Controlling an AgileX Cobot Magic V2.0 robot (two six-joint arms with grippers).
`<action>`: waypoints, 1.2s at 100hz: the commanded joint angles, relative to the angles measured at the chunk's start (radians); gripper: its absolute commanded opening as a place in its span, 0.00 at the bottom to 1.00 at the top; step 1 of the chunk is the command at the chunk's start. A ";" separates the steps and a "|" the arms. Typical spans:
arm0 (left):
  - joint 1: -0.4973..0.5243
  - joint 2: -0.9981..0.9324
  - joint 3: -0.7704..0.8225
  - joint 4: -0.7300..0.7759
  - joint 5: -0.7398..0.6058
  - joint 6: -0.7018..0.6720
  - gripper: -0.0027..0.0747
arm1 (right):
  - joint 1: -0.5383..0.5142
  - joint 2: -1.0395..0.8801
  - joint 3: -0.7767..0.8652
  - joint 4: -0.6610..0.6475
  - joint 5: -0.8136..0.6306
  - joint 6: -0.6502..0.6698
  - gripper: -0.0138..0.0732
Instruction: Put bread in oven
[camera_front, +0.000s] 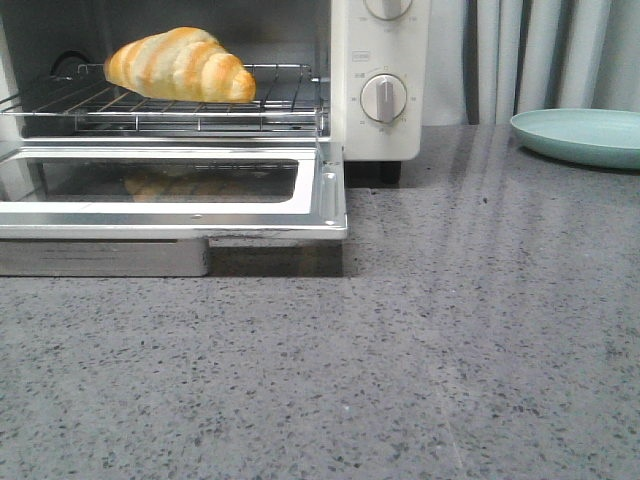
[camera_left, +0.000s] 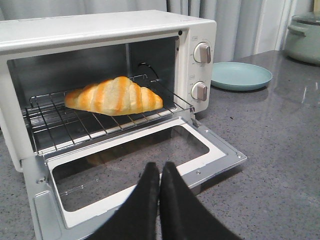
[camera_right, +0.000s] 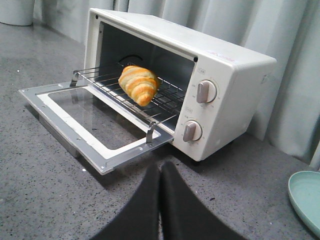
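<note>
1. The bread (camera_front: 180, 65) is being carried by the wire rack (camera_front: 170, 100) inside the oven (camera_left: 100, 30); its long axis is lying across the oven mouth, roughly parallel to the door hinge, with one tapered end pointing toward the knob panel.
2. The oven's glass door (camera_left: 135, 170) is lying fully open and level, projecting out over the counter (camera_front: 400, 350), so the placing step is being judged as done and a door closing as the likely remainder.
3. The left end effector (camera_left: 160, 172) is being shown with its fingers pressed together and nothing pinched; it is sitting just in front of the oven door's outer edge, with the bread straight ahead, beyond the door.
4. The right end effector (camera_right: 160, 172) is likewise being shown pressed together and empty; it is standing off the knob-side corner of the oven, with the bread lying diagonally away from it.
5. The left arm is being judged the nearer one to the oven opening and door.
6. The front edge of the oven door is being exposed with open counter below and in front of it, giving room for a lift from underneath.
7. A teal plate (camera_front: 585, 135) is resting well apart from the oven on its knob side, and a pale pot (camera_left: 305, 35) is standing beyond the plate; neither is crowding the door's swing.
</note>
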 joint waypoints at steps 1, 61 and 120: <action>-0.008 0.012 -0.027 -0.024 -0.080 -0.004 0.01 | -0.006 0.008 -0.022 -0.030 -0.077 0.000 0.08; -0.008 0.012 -0.027 -0.024 -0.080 -0.004 0.01 | -0.006 0.008 -0.022 -0.030 -0.077 0.000 0.08; 0.288 -0.120 0.259 0.010 -0.327 -0.003 0.01 | -0.006 0.008 -0.022 -0.030 -0.077 0.000 0.08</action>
